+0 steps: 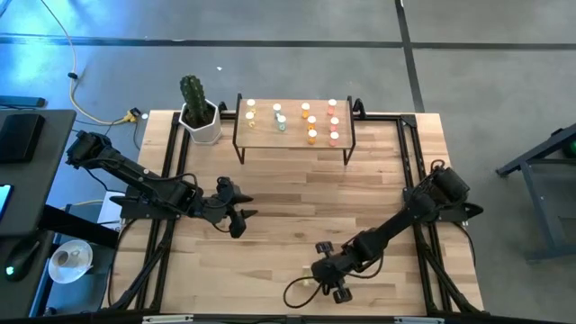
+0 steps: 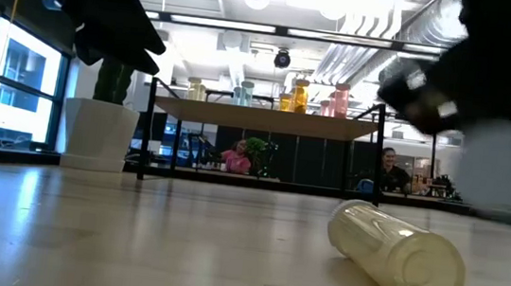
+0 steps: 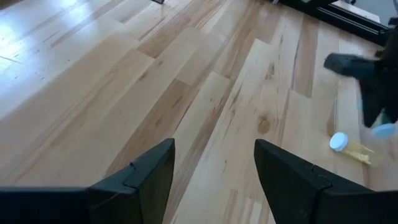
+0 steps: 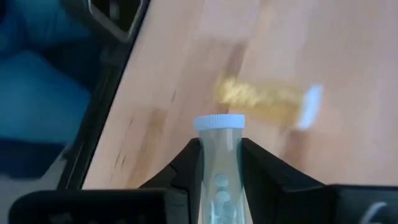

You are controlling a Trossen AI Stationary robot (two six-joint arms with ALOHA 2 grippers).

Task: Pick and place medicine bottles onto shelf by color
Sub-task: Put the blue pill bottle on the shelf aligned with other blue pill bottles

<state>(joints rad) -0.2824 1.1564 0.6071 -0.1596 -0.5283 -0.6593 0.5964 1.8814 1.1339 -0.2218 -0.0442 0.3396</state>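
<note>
The shelf (image 1: pixel 270 139) stands at the table's far side with several medicine bottles on it, yellow (image 1: pixel 251 110), green (image 1: pixel 280 120), orange (image 1: pixel 311 126) and pink (image 1: pixel 334 126) from left to right. Near the front edge my right gripper (image 1: pixel 326 274) is shut on a pale bottle with a white cap (image 4: pixel 219 121). A yellow bottle (image 2: pixel 396 253) lies on its side on the table just beyond it (image 4: pixel 261 96). My left gripper (image 1: pixel 241 211) hangs open over the table's left middle, with nothing between its fingers (image 3: pixel 214 162). My right gripper pinches the pale bottle's body (image 4: pixel 219 163) between its two fingers, just below the cap. The fingers lie along the bottle, slanting down toward the table, and the capped end sticks out past the fingertips. Whether the bottle is clear of the table does not show.
A white pot with a cactus (image 1: pixel 200 112) stands left of the shelf. Black frame rails (image 1: pixel 171 162) run along the table's left and right sides. Bare wood lies between the shelf and both grippers. People sit in the room behind the table (image 2: pixel 235 158).
</note>
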